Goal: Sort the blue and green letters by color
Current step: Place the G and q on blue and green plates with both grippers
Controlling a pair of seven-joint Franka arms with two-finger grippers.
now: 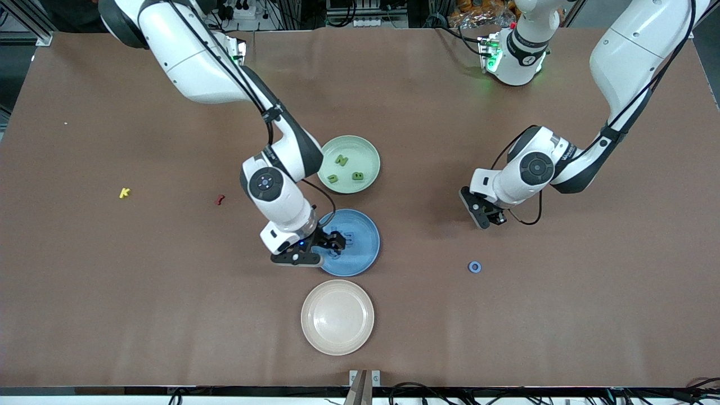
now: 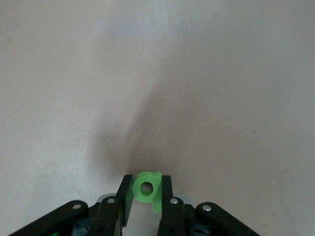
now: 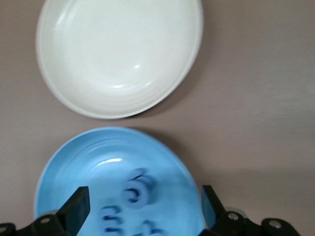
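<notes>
The left gripper (image 2: 146, 196) is clamped on a small green letter (image 2: 146, 189) with a round hole, held between its fingers above bare table (image 1: 112, 292), toward the left arm's end. A blue ring-shaped letter (image 1: 475, 266) lies on the table near that gripper, closer to the front edge. The right gripper (image 3: 142, 209) hangs over the blue plate (image 3: 74, 167) at mid-table, fingers spread wide, with blue letters (image 3: 137, 189) lying in the plate between them. Three green letters (image 1: 341, 160) rest in the green plate (image 1: 368, 152). The cream plate (image 1: 337, 337) sits nearest the front edge.
</notes>
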